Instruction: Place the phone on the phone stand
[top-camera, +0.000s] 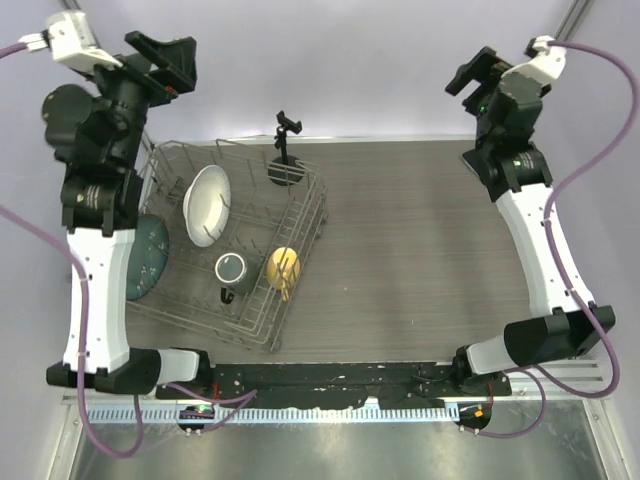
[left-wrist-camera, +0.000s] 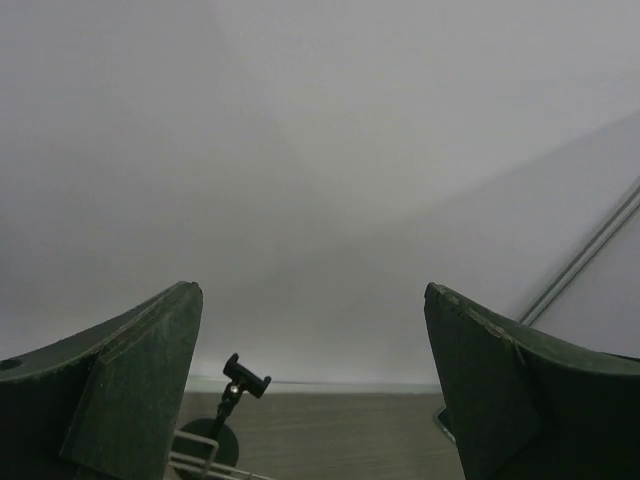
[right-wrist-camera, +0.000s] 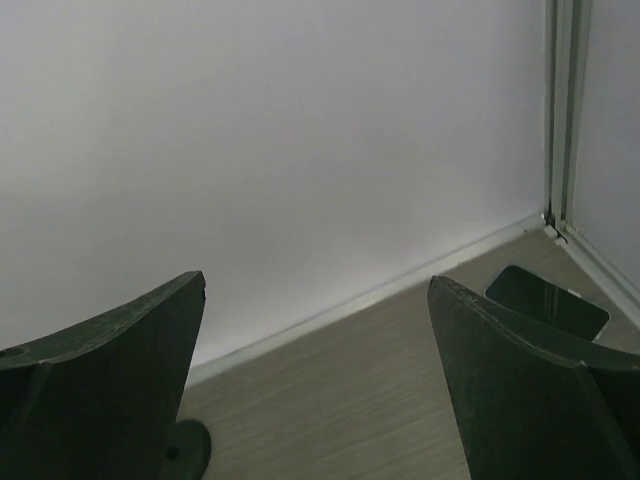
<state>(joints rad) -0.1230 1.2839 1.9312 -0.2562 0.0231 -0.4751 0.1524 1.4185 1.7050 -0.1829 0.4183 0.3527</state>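
Observation:
The phone stand (top-camera: 286, 150) is black, with a round base, a thin stem and a small clamp; it stands at the back of the table by the dish rack's far corner. It also shows in the left wrist view (left-wrist-camera: 236, 395). The phone (right-wrist-camera: 547, 300) lies flat in the table's back right corner, seen in the right wrist view; in the top view my right arm hides it. My left gripper (top-camera: 170, 55) (left-wrist-camera: 312, 290) is open, empty and raised high at the back left. My right gripper (top-camera: 478, 72) (right-wrist-camera: 317, 280) is open, empty and raised at the back right, above the table near the phone.
A wire dish rack (top-camera: 300, 235) fills the left half of the table. It holds a white bowl (top-camera: 207, 205), a dark mug (top-camera: 233, 270) and a yellow object (top-camera: 284, 266). A dark green plate (top-camera: 148, 255) leans by its left side. Walls close off the back.

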